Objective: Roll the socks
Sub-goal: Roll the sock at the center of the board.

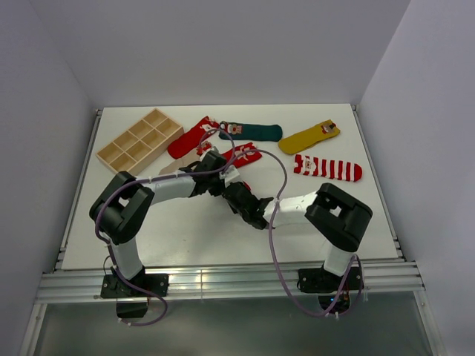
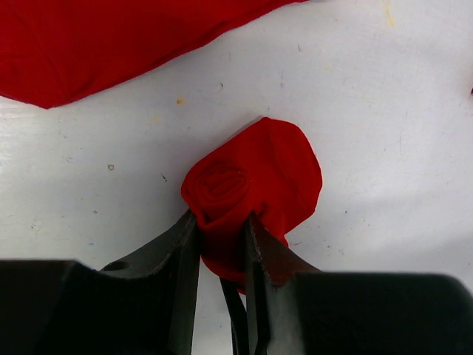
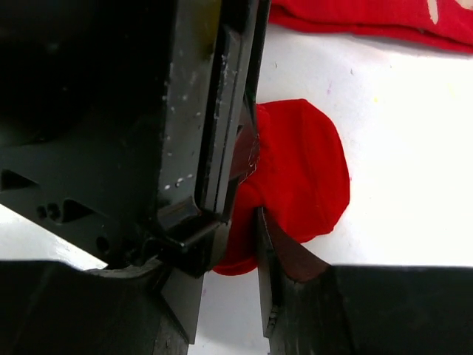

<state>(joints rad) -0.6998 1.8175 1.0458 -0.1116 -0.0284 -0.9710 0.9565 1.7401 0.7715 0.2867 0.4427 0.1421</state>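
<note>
While in left claw [image 2: 222, 225], sock roll [image 2: 260, 171] mid-table [image 1: 185, 231].

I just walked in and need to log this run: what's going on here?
The left gripper is clamped on a red sock wound into a small roll on the table. The right gripper sits against the same roll; whether it grips is unclear. A green sock, a yellow sock and a striped sock lie flat behind, to the right of a wooden tray.

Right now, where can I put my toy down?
Bare: the table's near middle, between the two arm bases, and the back strip behind the dark green sock. Crowded: from the wooden tray to the striped sock.
</note>
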